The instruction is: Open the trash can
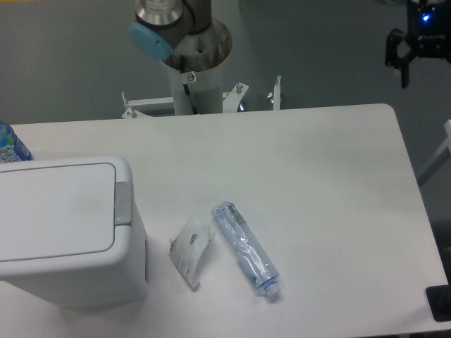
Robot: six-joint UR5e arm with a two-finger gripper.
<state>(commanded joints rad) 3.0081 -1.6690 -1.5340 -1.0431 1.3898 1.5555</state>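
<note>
The trash can (63,225) is a large white box-shaped bin at the left front of the table. Its flat lid (53,208) is shut, and the small grey push-button tab (123,203) sits on the lid's right edge. My gripper (397,70) is black with a blue light and hangs at the top right, beyond the table's far right corner and far from the trash can. Its two fingers stand apart with nothing between them.
A crushed clear plastic bottle (246,250) and a crumpled clear wrapper (190,253) lie on the white table (317,176) just right of the trash can. A blue-labelled bottle (10,144) peeks in behind the bin at the left edge. The arm's base (190,63) stands behind the table.
</note>
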